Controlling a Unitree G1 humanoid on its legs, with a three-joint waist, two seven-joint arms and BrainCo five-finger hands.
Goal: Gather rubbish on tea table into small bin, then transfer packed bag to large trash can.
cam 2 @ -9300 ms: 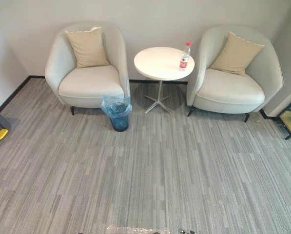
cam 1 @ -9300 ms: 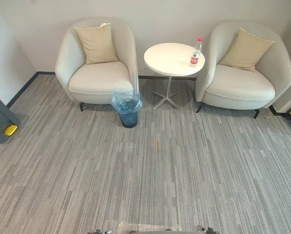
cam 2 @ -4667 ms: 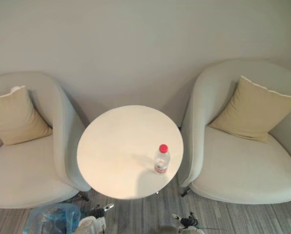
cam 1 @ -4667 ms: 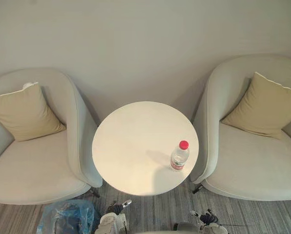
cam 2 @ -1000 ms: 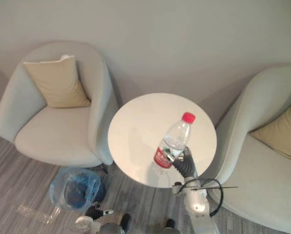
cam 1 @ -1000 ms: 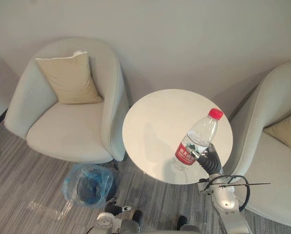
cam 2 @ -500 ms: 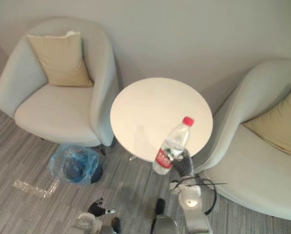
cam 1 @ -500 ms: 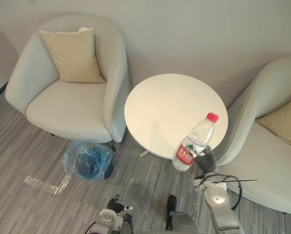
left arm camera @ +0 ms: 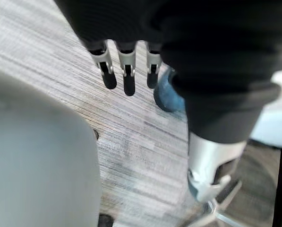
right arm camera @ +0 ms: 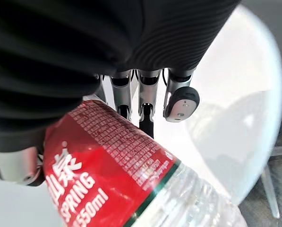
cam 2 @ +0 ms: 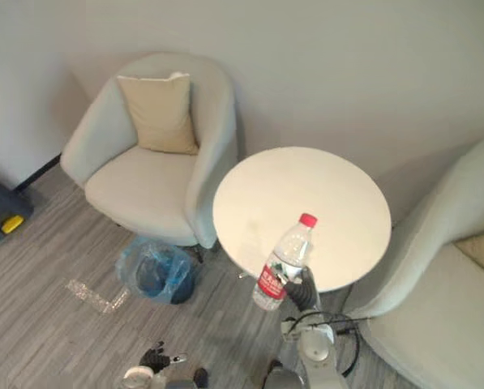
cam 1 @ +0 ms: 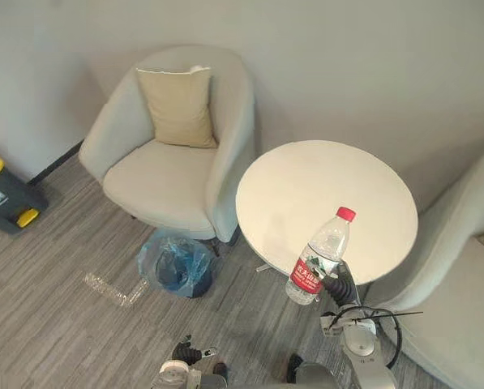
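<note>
Grey striped carpet (cam 1: 63, 324) surrounds a round white tea table (cam 1: 323, 194), at whose near edge the right robot hand (cam 1: 337, 288) curls round a tilted red-capped bottle (cam 1: 319, 258) held clear of it, the blue-lined small bin (cam 1: 177, 263) on the floor beside an armchair (cam 1: 169, 170), the left robot hand (left arm camera: 125, 71) hanging low, fingers straight.

Stereo head pair + 2 wrist cams.
Eyes look down, share tea table (cam 1: 323, 194) & bin (cam 1: 201, 267); wrists v. close-up.

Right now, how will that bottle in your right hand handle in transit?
The bottle looks see-through, so probably light. The right hand grips low on its label, so the tall top may wobble. Thin plastic could dent.
</note>
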